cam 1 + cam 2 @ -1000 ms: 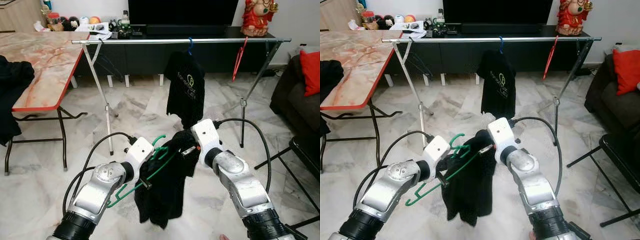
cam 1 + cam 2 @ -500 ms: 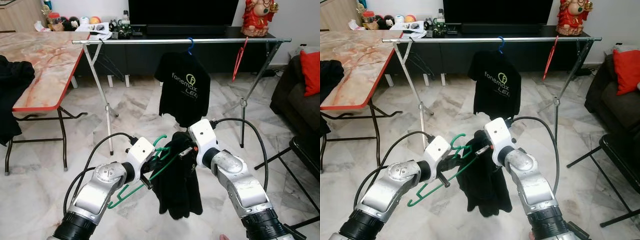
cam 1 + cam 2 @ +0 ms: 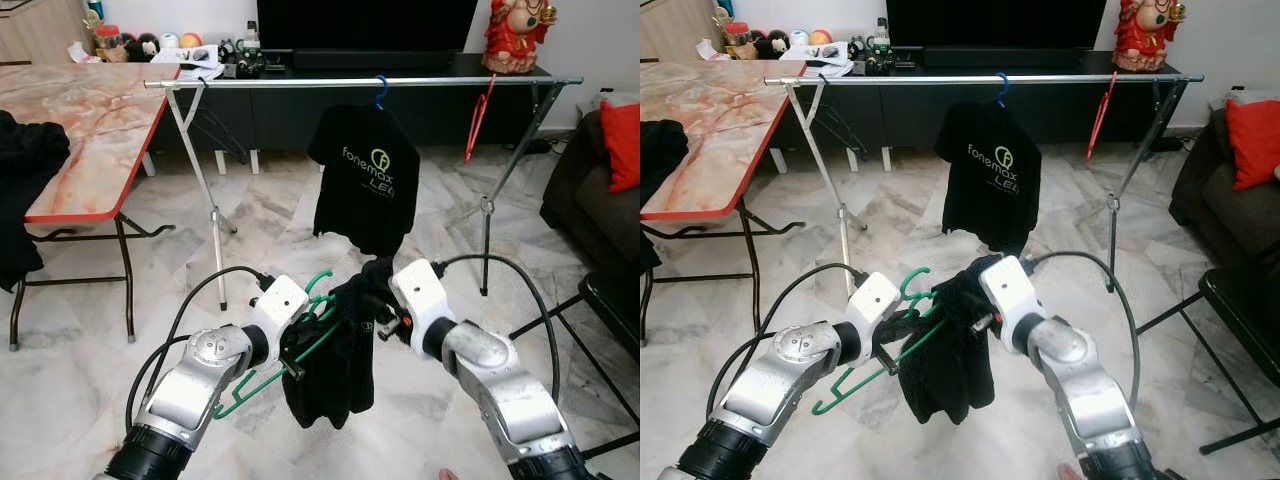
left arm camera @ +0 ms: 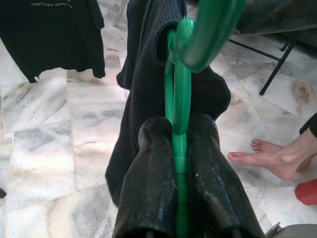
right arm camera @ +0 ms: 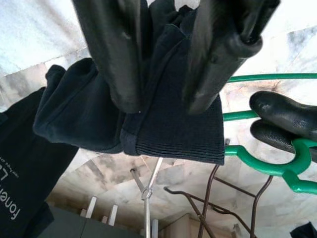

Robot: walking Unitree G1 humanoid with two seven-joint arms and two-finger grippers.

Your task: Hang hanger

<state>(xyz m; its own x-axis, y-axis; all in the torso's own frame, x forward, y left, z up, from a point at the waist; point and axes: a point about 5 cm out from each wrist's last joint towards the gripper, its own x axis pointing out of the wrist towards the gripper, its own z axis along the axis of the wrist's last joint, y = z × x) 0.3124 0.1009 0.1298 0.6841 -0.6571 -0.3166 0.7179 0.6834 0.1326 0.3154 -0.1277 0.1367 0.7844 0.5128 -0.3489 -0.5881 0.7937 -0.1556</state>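
My left gripper (image 3: 293,350) is shut on the upper part of a green hanger (image 3: 325,300); the wrist view shows its two fingers (image 4: 156,168) clamped on either side of the green rod (image 4: 181,94). A black knit garment (image 3: 335,375) is draped over the hanger and hangs below it. My right gripper (image 3: 380,322) is at the garment's upper edge, and its fingers (image 5: 121,59) have a fold of the fabric (image 5: 168,124) between them. Ahead, a steel clothes rail (image 3: 300,83) spans the room.
On the rail hang a black printed T-shirt (image 3: 365,185) on a blue hanger and a bare red hanger (image 3: 478,120). A marble-topped folding table (image 3: 80,120) stands left, and a dark sofa (image 3: 600,190) and black chair (image 3: 612,300) right. A person's bare foot (image 4: 267,158) rests nearby.
My right gripper has shifted right and slightly down with the garment's edge, and the fabric's bottom edge now hangs slightly higher under the hanger. The T-shirt on the rail has swung to face front.
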